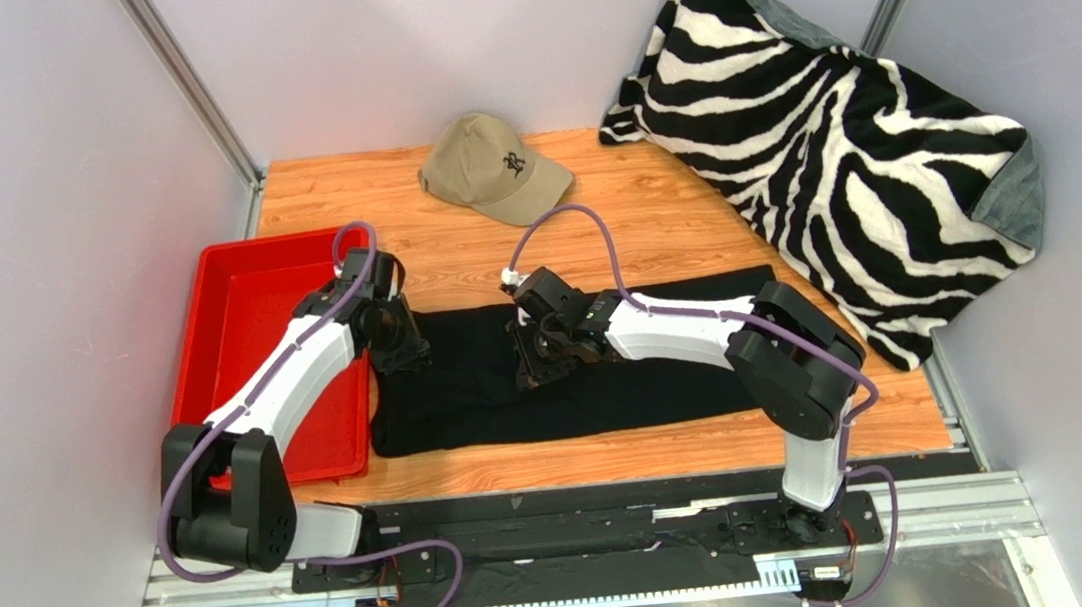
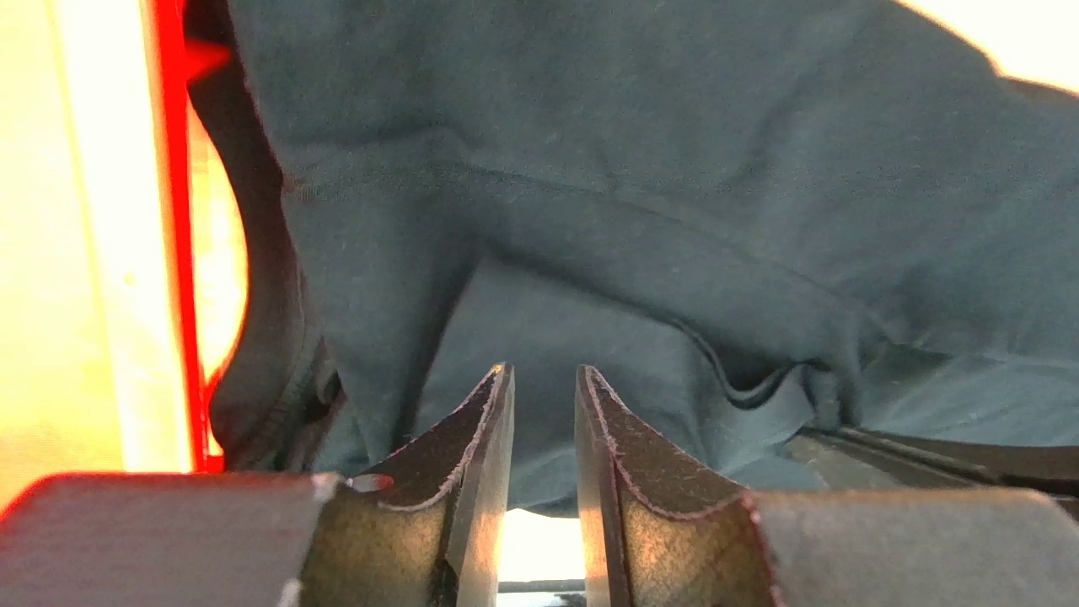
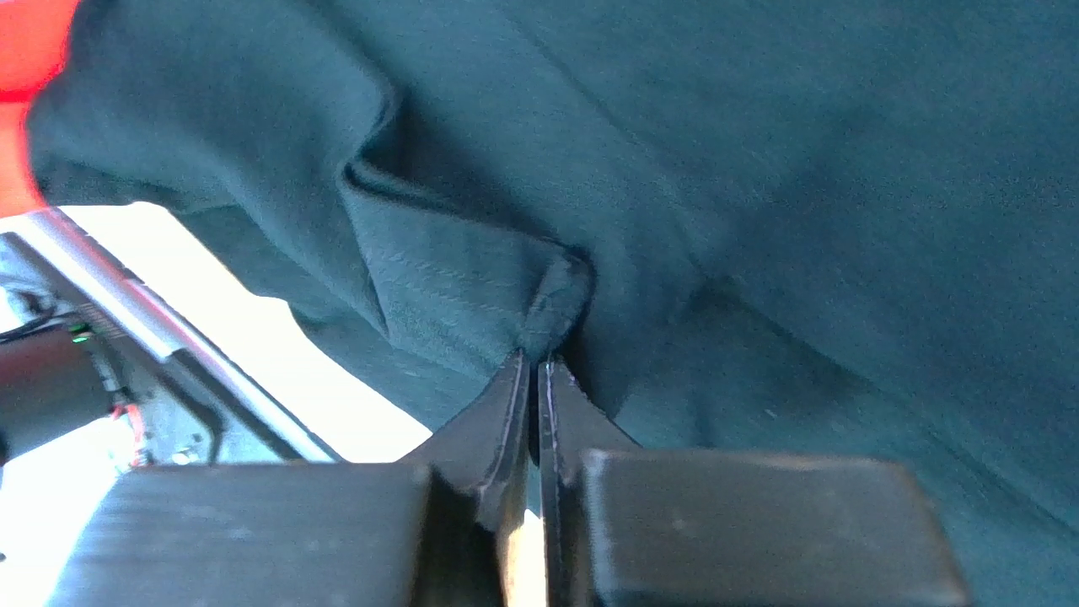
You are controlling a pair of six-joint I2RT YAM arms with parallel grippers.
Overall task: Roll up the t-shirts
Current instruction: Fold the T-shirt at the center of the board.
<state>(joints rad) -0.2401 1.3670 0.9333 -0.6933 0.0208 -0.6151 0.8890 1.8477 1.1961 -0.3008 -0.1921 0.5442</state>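
Your right end effector (image 3: 538, 363) pinches a black t-shirt (image 1: 632, 392) fold; left end effector (image 2: 545, 374) parted, empty: a one-sided pull could skew it.

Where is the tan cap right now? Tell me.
In the top view, the tan cap sits near the far edge of the wooden table, left of centre, apart from the zebra-striped blanket to its right and the black t-shirt nearer the arms.

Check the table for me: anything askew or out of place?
Nothing spilled or damaged. The t-shirt lies as a long folded band, its left end bunched beside the red tray. The right gripper pinches a fold; the left gripper is open, holding nothing.
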